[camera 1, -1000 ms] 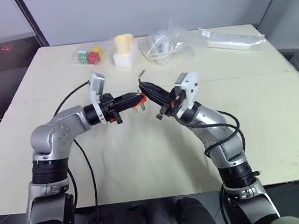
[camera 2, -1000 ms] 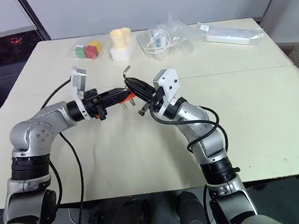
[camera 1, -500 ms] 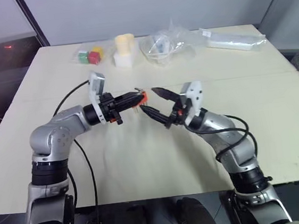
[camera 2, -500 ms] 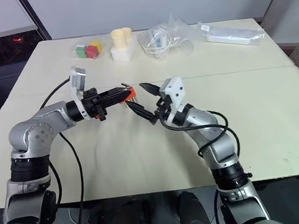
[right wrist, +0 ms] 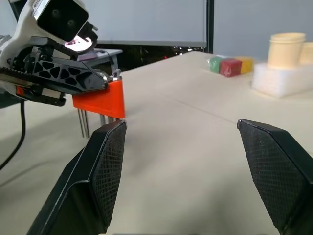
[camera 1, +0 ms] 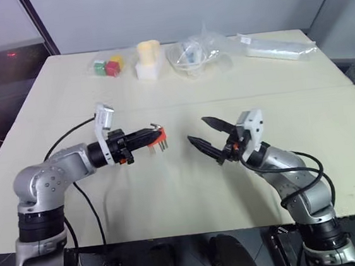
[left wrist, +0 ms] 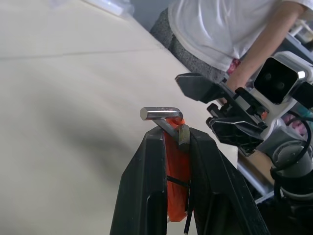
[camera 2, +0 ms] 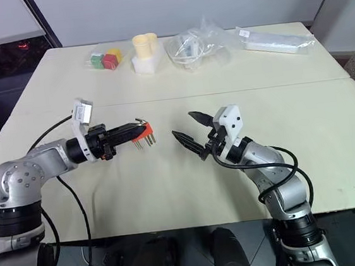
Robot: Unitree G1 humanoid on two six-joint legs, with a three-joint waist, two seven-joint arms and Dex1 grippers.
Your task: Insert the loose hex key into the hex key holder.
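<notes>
Left gripper [camera 1: 155,135] is clamped on the orange hex key holder [camera 1: 160,135], held above the cream table [camera 1: 171,191] with short grey keys hanging from the block. At the holder's top, the bent end of the loose hex key [left wrist: 161,114] sticks out between the black fingers. Right gripper [camera 1: 204,136] hangs just beside it, apart, jaws spread wide and empty. Coloured blocks [camera 1: 107,66], a yellow cup [camera 1: 148,50] and plastic bags [camera 1: 197,51] sit along the far edge
</notes>
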